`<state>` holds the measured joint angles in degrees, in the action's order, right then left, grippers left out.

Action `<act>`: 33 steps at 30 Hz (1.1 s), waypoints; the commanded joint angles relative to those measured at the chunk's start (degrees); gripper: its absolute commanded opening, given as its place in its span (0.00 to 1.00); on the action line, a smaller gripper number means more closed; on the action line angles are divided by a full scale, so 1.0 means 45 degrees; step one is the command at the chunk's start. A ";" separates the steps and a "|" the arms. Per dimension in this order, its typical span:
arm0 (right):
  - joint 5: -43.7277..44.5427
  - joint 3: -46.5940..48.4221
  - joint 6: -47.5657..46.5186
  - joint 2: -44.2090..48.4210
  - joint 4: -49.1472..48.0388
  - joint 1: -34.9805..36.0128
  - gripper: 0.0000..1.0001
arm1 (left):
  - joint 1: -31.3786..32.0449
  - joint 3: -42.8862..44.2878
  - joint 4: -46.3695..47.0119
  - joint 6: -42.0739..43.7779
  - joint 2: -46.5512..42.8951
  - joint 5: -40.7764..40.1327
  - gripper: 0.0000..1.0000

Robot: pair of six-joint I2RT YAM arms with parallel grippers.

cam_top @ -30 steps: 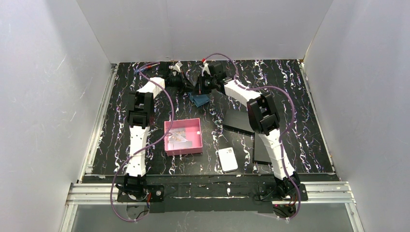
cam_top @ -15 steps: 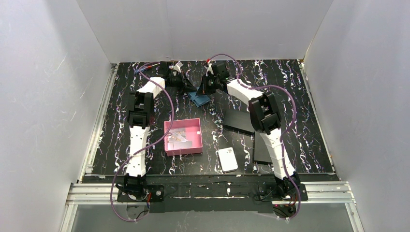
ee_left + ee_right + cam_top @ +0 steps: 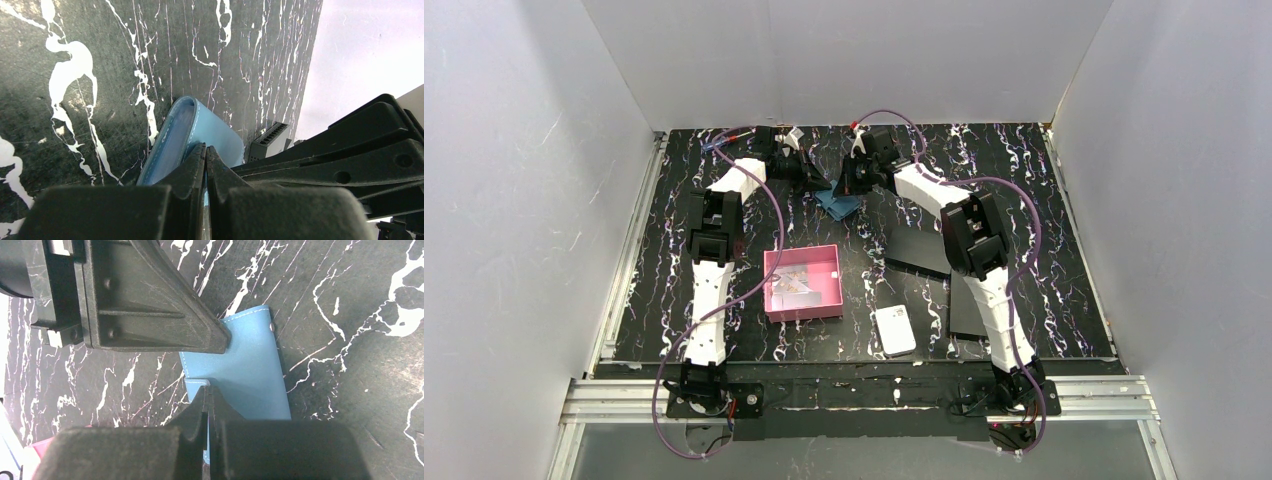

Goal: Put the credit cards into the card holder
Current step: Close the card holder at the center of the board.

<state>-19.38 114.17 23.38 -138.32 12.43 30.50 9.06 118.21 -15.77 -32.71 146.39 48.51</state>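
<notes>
From above, the teal-blue card holder (image 3: 836, 204) lay on the marbled tabletop (image 3: 1024, 200) beyond the pink tray (image 3: 770, 285), on the side away from the arm bases and a little to its right. Both hands met over it, the left hand (image 3: 817, 187) from the tray's side and the right hand (image 3: 846, 186) from the other. Pale flat pieces inside the tray looked like the credit cards (image 3: 792, 283), though too small to count. A white rounded block (image 3: 894, 330) sat to the tray's right, toward the bases, and two flat black rectangles (image 3: 918, 250) lay farther right.

In the left wrist view, the left hand's fingers (image 3: 192, 167) were pressed together with only a sliver of blue between them, apparently pinching one edge of the holder, whose curved fold rose off the tabletop.

In the right wrist view, the right hand (image 3: 206, 389) was likewise clamped, its tips at the edge of a stitched flap. The left hand's finger tip touched the holder's far edge.

The holder looked light, soft and floppy, so it would sag and slide unless held by opposite flaps near the mouth. The cards seemed thin, stiff and slick, and lying flat they would be best taken by an edge.
</notes>
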 commanded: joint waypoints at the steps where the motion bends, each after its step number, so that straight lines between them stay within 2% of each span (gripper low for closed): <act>1: 0.0719 0.0080 -0.0544 0.0960 -0.0130 -0.0162 0.01 | -0.0019 -0.0237 -0.1826 0.0843 -0.0001 -0.1288 0.00; 5: 0.0583 -0.0108 -0.0556 0.0951 -0.0376 -0.0121 0.01 | -0.0021 -0.0213 -0.1883 0.0896 0.0027 -0.1288 0.00; 16: 0.2348 -0.0297 -0.0471 0.0975 0.0478 -0.0098 0.01 | -0.0021 -0.0148 -0.2001 0.0976 0.0062 -0.1358 0.00; 33: 0.4245 0.1941 -0.1999 -0.1327 0.3622 0.0400 0.01 | -0.0021 -0.0137 -0.2003 0.0963 0.0066 -0.1242 0.00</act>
<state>-8.25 120.51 18.61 -139.94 22.17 32.34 9.23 118.87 -17.63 -31.51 146.39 48.25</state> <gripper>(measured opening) 0.023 0.008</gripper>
